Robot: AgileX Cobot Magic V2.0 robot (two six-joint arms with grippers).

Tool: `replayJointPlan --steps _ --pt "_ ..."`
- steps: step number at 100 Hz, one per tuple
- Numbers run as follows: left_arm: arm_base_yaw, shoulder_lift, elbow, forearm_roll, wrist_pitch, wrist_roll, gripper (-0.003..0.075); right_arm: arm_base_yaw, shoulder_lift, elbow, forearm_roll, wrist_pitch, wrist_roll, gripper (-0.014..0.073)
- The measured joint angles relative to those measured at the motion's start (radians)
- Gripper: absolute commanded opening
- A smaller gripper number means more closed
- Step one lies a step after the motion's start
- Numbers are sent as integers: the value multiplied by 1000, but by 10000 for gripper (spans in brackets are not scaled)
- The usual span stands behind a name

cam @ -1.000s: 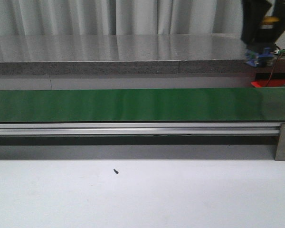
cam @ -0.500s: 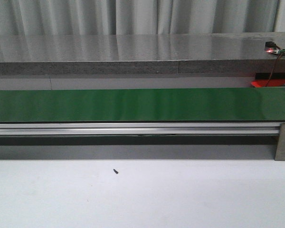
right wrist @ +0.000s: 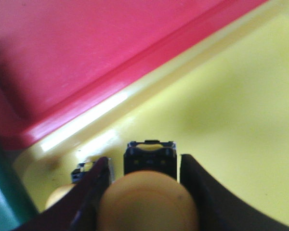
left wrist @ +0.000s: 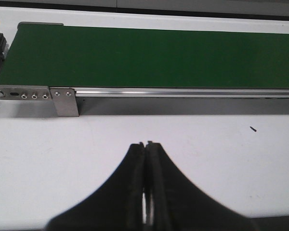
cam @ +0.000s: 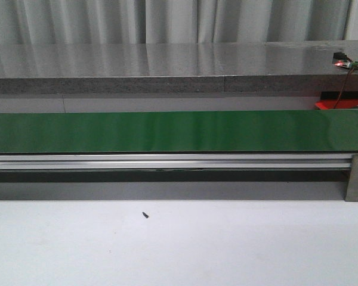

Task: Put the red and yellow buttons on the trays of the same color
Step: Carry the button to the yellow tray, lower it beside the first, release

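Right gripper (right wrist: 144,178) clamped on yellow button (right wrist: 148,202) low inside yellow tray (right wrist: 241,106), near its rim beside red tray (right wrist: 86,48); left gripper (left wrist: 145,147) pinched shut, empty, short of belt (left wrist: 149,55).

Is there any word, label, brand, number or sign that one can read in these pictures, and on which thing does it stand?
None can be read.
Green conveyor belt: no print.
Red tray and yellow tray: no print.
Yellow button, between the right gripper's fingers: blurred, no marking visible.
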Motion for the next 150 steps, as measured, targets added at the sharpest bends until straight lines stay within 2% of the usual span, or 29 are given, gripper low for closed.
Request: replayJointPlan --steps 18,54,66,78,88,135,142,150 --pt "0 0 0 0 0 0 -20 -5 37 49 4 -50 2 194" --pt "0 0 0 0 0 0 -20 -5 107 61 10 -60 3 217" --pt "0 0 0 0 0 0 -20 -5 119 61 10 -61 3 291" --pt "0 0 0 0 0 0 -20 -5 123 61 10 -62 3 448" --pt "0 0 0 0 0 0 -20 -5 124 61 10 -65 3 517" --pt "0 0 0 0 0 0 -20 -5 87 61 10 -74 3 514" --pt "0 0 0 0 0 0 -20 2 58 61 10 -75 3 456" --pt "0 0 0 0 0 0 -20 21 15 61 10 -75 3 316"
